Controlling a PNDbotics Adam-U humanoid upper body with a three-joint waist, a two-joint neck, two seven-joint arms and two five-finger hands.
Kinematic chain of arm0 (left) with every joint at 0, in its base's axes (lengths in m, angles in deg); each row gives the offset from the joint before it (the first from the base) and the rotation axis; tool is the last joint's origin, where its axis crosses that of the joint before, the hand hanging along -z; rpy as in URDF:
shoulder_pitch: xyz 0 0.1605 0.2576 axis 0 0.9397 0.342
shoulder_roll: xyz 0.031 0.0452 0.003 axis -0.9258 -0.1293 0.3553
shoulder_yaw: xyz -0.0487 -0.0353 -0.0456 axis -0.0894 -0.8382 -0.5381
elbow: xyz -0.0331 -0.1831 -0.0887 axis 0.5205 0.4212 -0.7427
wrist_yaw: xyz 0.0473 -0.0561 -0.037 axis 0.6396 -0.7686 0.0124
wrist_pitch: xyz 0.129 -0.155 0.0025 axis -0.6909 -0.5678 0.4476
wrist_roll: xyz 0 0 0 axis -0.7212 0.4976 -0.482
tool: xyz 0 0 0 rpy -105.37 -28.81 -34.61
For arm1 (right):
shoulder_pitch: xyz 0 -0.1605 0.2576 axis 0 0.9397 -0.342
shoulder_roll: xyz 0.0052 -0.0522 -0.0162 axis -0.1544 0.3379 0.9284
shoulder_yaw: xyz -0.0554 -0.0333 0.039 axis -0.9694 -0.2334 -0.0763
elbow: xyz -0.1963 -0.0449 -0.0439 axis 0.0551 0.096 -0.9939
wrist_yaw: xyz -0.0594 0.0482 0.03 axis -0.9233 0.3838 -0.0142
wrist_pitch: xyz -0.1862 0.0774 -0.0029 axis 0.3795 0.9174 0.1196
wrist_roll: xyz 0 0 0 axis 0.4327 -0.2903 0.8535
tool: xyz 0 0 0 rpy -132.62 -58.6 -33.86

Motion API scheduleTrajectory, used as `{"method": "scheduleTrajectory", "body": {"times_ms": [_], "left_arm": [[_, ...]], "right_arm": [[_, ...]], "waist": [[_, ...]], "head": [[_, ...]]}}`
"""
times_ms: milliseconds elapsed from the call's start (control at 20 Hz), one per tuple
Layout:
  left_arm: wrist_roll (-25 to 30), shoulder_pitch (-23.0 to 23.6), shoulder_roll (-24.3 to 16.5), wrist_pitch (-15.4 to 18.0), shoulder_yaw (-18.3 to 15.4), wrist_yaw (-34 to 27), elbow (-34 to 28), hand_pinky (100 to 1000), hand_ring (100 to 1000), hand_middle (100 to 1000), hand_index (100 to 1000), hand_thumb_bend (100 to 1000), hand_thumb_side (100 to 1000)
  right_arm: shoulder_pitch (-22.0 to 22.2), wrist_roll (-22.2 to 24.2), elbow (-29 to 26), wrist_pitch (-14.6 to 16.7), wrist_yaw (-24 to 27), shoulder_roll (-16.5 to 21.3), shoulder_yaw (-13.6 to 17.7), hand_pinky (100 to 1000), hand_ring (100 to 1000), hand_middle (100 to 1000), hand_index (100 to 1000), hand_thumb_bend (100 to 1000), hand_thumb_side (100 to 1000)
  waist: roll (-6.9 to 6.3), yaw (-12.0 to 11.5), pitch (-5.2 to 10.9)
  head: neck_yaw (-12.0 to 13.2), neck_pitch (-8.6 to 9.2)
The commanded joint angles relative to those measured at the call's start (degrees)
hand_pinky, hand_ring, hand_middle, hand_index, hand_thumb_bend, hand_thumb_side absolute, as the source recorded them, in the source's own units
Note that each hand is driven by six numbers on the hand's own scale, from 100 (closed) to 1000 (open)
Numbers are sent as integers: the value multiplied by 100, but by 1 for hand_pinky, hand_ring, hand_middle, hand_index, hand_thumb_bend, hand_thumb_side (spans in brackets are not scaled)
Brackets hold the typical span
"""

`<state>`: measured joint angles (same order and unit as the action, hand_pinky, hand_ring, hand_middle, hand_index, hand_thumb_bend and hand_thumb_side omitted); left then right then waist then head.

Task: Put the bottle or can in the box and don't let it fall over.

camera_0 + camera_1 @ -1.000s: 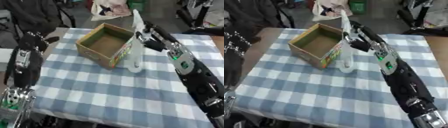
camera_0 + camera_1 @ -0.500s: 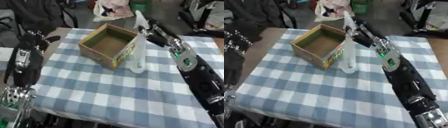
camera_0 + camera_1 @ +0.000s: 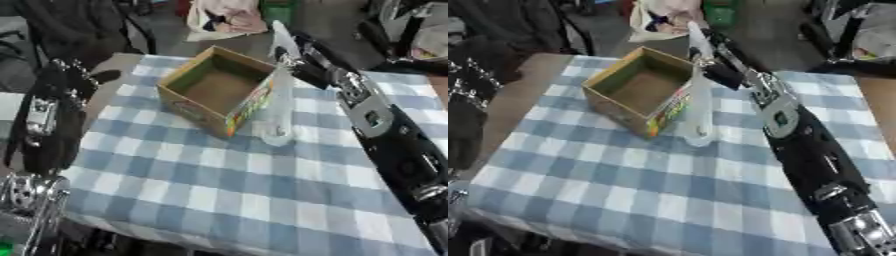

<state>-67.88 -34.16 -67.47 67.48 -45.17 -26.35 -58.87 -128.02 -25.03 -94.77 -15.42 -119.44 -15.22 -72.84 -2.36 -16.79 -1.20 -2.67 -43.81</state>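
A tall clear plastic bottle (image 3: 276,105) stands upright on the checked cloth, right against the right wall of the open cardboard box (image 3: 203,107). My right hand (image 3: 302,60) reaches in from the right and is curled round the bottle's upper part, just above the box's rim. The box is brown inside, with coloured print on its outer walls, and nothing shows in it. Whether the bottle's base touches the cloth or hangs just above it I cannot tell. My left hand (image 3: 68,75) sits at the table's left edge, away from the box.
The blue and white checked cloth (image 3: 227,185) covers the table, with bare room in front of the box. Beyond the far edge are a white bag (image 3: 223,20), chairs and dark clutter. The wooden table edge (image 3: 514,100) shows at the left.
The view has shifted slightly. The right hand and bottle stay beside the box's right wall, and the left arm has not moved.
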Motion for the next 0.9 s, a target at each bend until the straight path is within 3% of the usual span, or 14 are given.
{"method": "scheduleTrajectory", "body": {"times_ms": [50, 550, 900], "left_arm": [[41, -122, -83, 7, 27, -50, -119, 828, 902, 813, 906, 298, 887], [97, -250, -95, 11, 74, -41, -119, 826, 903, 812, 906, 296, 894], [129, -290, -96, 0, 112, -10, -119, 826, 904, 812, 906, 294, 899]], "right_arm": [[-175, -52, -15, 7, -18, 137, 62, 831, 1000, 997, 1000, 100, 957], [-296, -126, 4, -1, 4, 170, 114, 830, 1000, 998, 1000, 100, 950], [-378, -79, -115, -33, 214, 227, 132, 814, 1000, 961, 1000, 100, 882]], "waist": [[3, -31, 17], [67, -147, -171], [85, -173, -270]], "head": [[-49, -31], [-118, -31], [-142, -31]]}}
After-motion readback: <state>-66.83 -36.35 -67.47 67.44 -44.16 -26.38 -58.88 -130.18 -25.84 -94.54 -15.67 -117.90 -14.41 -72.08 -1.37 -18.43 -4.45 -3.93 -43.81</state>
